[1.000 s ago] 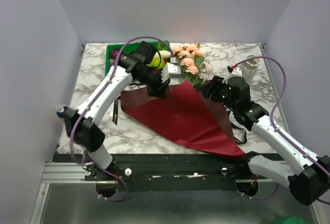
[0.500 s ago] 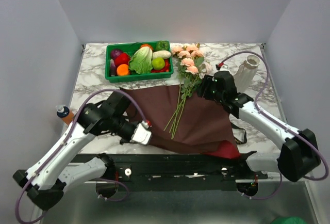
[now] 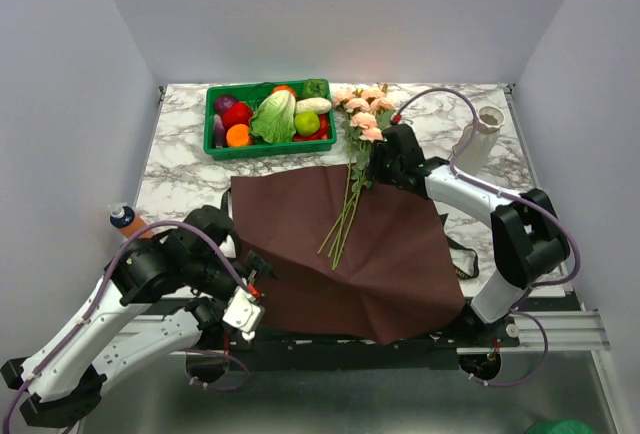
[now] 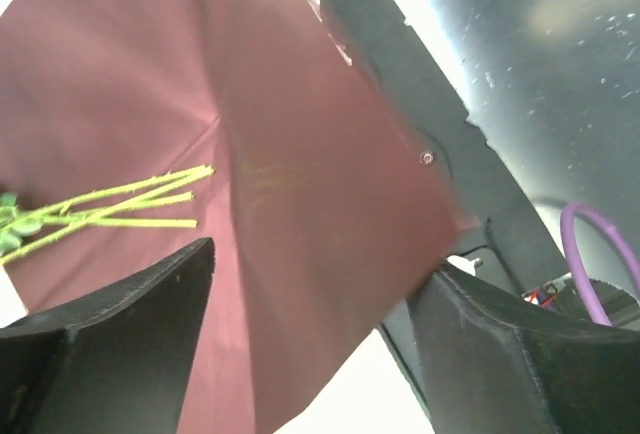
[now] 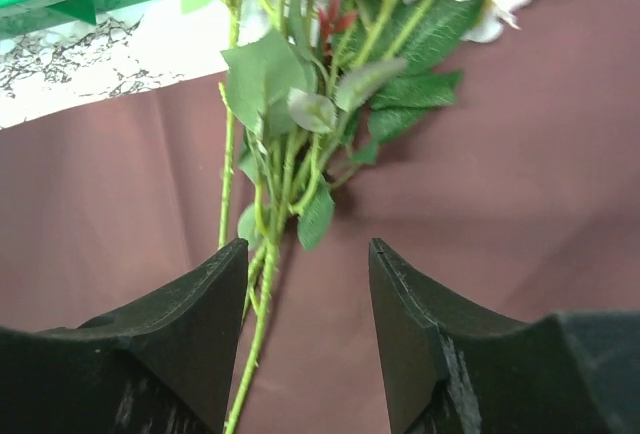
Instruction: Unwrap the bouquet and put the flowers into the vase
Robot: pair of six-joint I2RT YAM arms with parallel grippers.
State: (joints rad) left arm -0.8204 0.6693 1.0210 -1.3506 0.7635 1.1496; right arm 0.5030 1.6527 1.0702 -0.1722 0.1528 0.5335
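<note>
A second ago the dark red wrapping paper (image 3: 380,254) was folded over as a cone with the left arm stretched across it. Now it lies opened out, its near flap still dropping past the table's near edge, and the left arm has pulled back to the near edge at about 7 o'clock. The flowers (image 3: 362,119) lie uncovered. Their blooms are at roughly 12 o'clock, just beside the green tray (image 3: 212,146) of vegetables, and their stems (image 3: 340,222) run down toward the middle of the sheet. The black ribbon (image 3: 463,260) lies loose at the paper's 4 o'clock edge. By my reading the unwrapping is essentially done, and what remains is lifting the flowers into the vase (image 3: 480,139), which stands upright at 2 o'clock, well apart from the blooms.

The left hand (image 4: 320,354) has sprung wide open from a tight clench. In its wrist view the near corner of the paper shows between the spread fingers but nothing is pinched, so it has let the sheet go.

The right hand (image 5: 305,354) has moved in over the leafy part of the stems. Its fingers (image 5: 170,334) stand partly open, with one stem running just beside the left one and the leaf cluster ahead of the gap. It grips nothing yet and looks poised to close on the stems.
</note>
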